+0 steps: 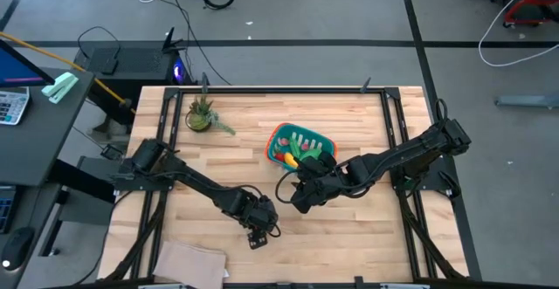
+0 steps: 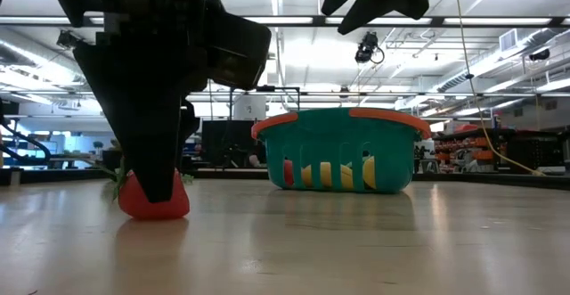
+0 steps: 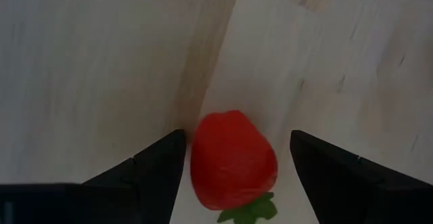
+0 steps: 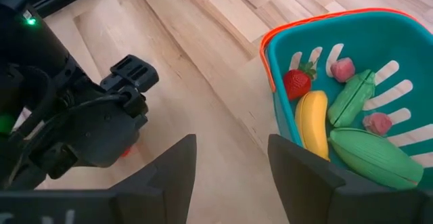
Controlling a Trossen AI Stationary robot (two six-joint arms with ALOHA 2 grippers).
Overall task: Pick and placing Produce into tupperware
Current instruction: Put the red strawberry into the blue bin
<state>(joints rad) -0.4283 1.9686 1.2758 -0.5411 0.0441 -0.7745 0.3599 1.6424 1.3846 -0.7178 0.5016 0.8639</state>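
**Op:** Strawberry (image 3: 233, 160) fills the left wrist view, lying on the bare table (image 3: 81, 68) between my left fingers (image 3: 159, 166). Fingers are spread wide, one on each side, neither touching it as far as I can see. Leaf end points back toward the wrist.

**Eng:** Low view?

**Op:** Left gripper (image 2: 160, 188) is down at the table, left of frame, right over the red piece, a fingertip reaching down in front of it. Teal tupperware (image 2: 343, 152) sits farther back, right of centre, yellow and red pieces showing through the slots.

**Eng:** Right arm?

**Op:** Right wrist view: my right fingers (image 4: 172, 166) stand apart with nothing between them, hovering just near of the basket. Inside it I see a banana (image 4: 312, 122), green pods (image 4: 372, 156), a second strawberry and small pink pieces.

**Eng:** High view?

**Op:** Left gripper (image 1: 258, 230) is near-centre on the table; right gripper (image 1: 301, 195) waits at the basket's near edge. Potted plant (image 1: 201, 114) far left, tan cloth (image 1: 188, 263) at the near edge.

**Eng:** Risks?

**Op:** My guess: the rounded berry squirts out if I close off-centre, or rolls if a tip nudges it first. Also the right arm sits on my carry path to the basket, so a collision is possible.
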